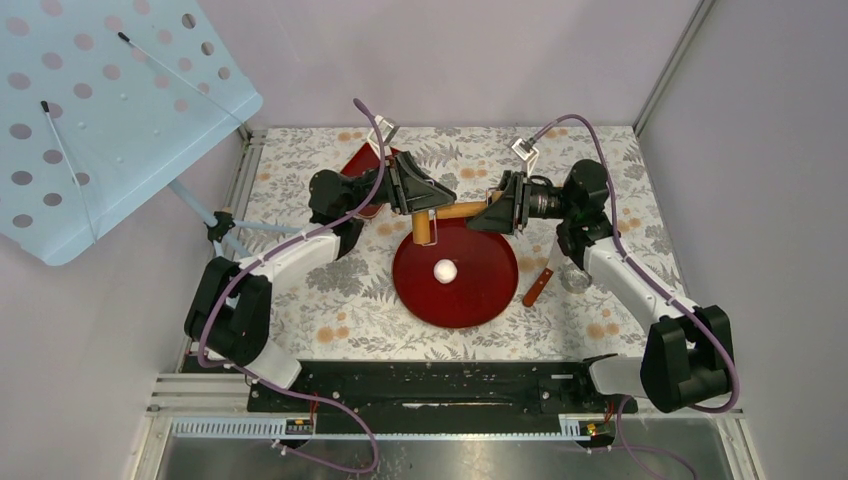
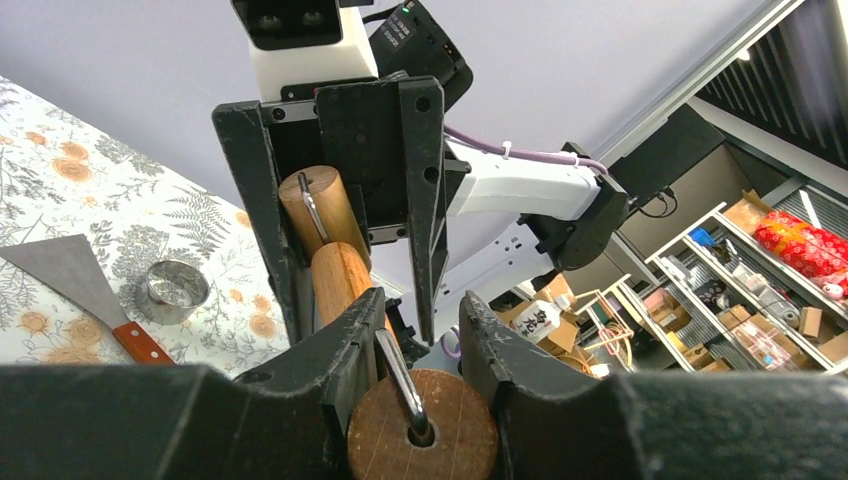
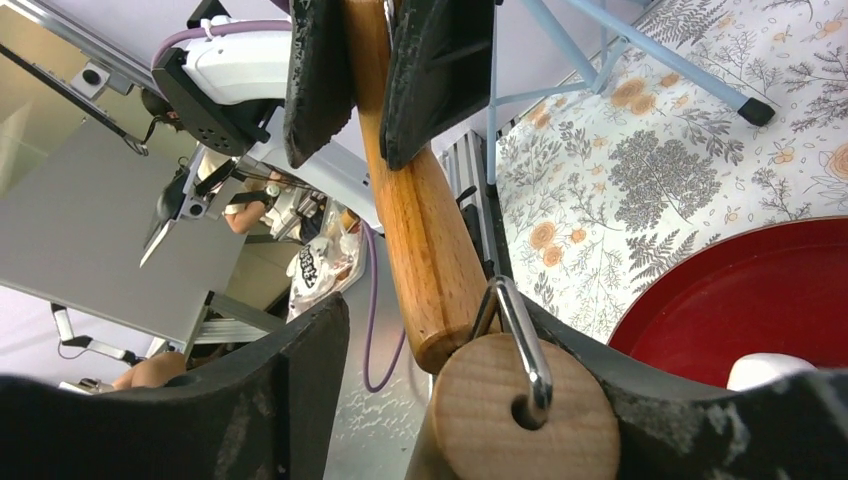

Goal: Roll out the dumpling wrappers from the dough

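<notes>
Overhead, rolling pin point(image 1: 462, 211): you have it strung between your two tools, over the far rim of the red tray point(image 1: 490, 290).
Overhead, dough ball point(image 1: 444, 270): it sits near the tray's middle, white and rounded, apart from the pin.
Overhead, counter point(image 1: 300, 290): your red-handled scraper point(image 1: 537, 287) and metal ring cutter point(image 1: 575, 277) lie just right of the tray.
Left wrist, left tool point(image 2: 422, 335): your fingers are clamped on the pin's near handle, whose round end and metal hook face the lens.
Left wrist, right tool point(image 2: 352, 255): facing you, it straddles the far handle, which leans on one finger with a gap at the other.
Right wrist, right tool point(image 3: 450, 335): one finger touches the handle end and the other stands well off, so your jaws are open and not gripping.
Right wrist, dough ball point(image 3: 765, 370): only a white edge shows on the tray at lower right.
</notes>
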Controlling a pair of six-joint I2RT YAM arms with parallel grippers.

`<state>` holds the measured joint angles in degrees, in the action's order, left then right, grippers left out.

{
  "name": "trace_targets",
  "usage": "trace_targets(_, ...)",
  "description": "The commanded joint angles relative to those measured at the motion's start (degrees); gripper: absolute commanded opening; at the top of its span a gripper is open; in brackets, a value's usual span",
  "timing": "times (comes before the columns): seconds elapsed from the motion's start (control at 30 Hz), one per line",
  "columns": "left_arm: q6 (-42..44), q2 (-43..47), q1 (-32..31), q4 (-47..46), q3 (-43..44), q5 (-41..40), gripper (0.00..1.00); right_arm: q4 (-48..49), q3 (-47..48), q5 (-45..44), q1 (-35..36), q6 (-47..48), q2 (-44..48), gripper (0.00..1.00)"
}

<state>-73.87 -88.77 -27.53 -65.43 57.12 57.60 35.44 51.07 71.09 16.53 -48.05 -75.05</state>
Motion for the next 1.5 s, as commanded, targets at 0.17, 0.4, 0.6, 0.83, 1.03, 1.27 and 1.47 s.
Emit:
trace_targets(0.17, 2.8, 2.1, 0.3, -1.9, -0.6, -2.5, 0.0, 16.2, 0.7, 0.7, 0.6, -11.7, 0.1, 0.69)
trace_targets(0.4, 3.0, 1.7, 0.1, -1.4, 0.0, -2.1, 0.0, 24.3, 2.1, 3.0, 0.7, -18.9, -4.1, 0.63)
trace_targets(0.6, 3.4, 0.7, -0.1, -0.8, 0.4, -2.1, 0.0, 21.8, 2.4, 3.0, 1.0, -17.7, -4.4, 0.39)
trace_targets(0.83, 3.4, 0.2, -0.9, -0.6, 0.6, -1.8, 0.0, 15.8, 2.6, -0.1, 1.1, -14.1, -3.5, 0.72)
trace_targets(1.03, 3.3, 0.2, -0.9, -0.7, 0.6, -2.0, 0.0, 12.6, 2.9, -0.5, 1.1, -11.8, -3.4, 0.74)
trace_targets(1.27, 3.3, -0.1, -1.1, 0.0, 0.7, -1.8, 0.0, 17.5, 3.2, -0.3, 1.1, -14.2, -4.4, 0.75)
trace_targets(1.47, 1.9, 0.0, -1.2, -1.4, 0.7, -1.7, 0.0, 20.1, 4.9, 0.0, 1.1, -15.6, -5.7, 0.81)
